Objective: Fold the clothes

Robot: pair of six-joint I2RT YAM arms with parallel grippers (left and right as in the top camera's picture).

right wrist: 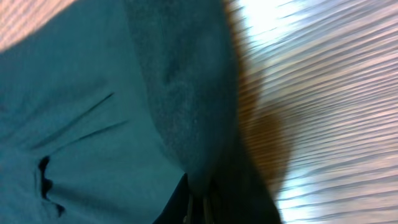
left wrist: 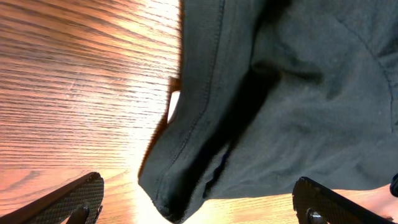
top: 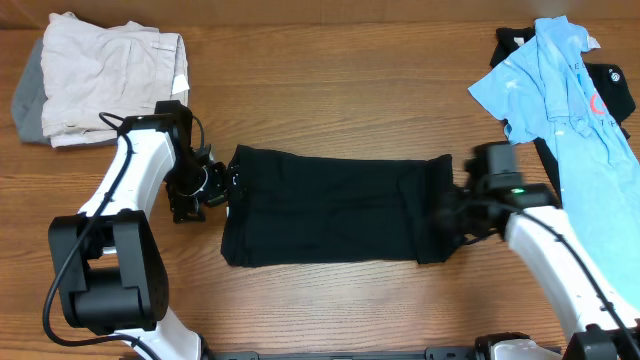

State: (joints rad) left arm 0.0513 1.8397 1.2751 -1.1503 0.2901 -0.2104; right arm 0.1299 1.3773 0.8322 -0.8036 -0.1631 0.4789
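The black shirt [top: 330,205] is laid across the middle of the table [top: 330,90] as a long folded band, its length running from one arm to the other. The left gripper [top: 222,190] is held at the band's left end with its jaws spread wide. In the wrist view the two fingers [left wrist: 78,198] are seen far apart, with a hemmed, bunched edge of the shirt lying loose between them. The right gripper [top: 450,210] is closed tight on the band's right end, with dark fabric gathered into its fingertips. The light blue polo [top: 560,90] is spread at the far right corner over another black garment [top: 612,88] — a pile of pale folded clothes [top: 110,75] is set at the far left corner
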